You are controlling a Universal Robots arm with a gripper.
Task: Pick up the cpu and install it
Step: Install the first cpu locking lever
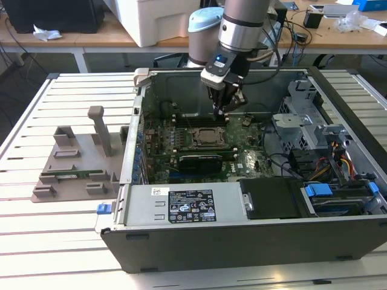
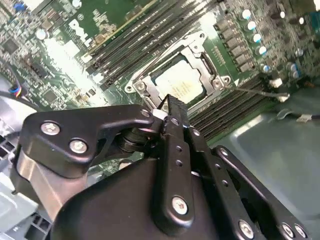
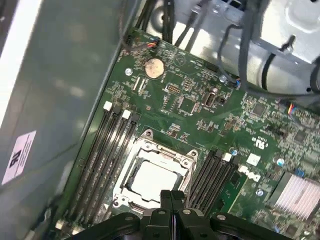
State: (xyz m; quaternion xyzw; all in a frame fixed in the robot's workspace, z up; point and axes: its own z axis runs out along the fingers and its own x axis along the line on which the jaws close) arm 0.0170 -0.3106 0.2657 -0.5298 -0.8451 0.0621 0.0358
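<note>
The cpu (image 1: pixel 208 137) lies flat inside the dark metal-framed socket (image 1: pixel 195 130) in the middle of the green motherboard, silver top facing up. Both wrist views show it seated in the socket frame, the cpu (image 2: pixel 181 83) and the cpu (image 3: pixel 150 180). My gripper (image 1: pixel 222 111) hangs inside the open computer case, a little above the board and just past the socket's far right corner in the exterior view. Its black fingers (image 2: pixel 176 115) are pressed together with nothing between them; the fingertips (image 3: pixel 176 196) show the same.
The case walls (image 1: pixel 136 139) enclose the board. A metal drive cage (image 1: pixel 302 115) and cables (image 1: pixel 338 160) crowd the exterior view's right. A power supply (image 1: pixel 193 205) sits at the front. Memory slots (image 3: pixel 107 155) flank the socket. A grey fixture (image 1: pixel 75 169) holds a green memory stick (image 1: pixel 69 176).
</note>
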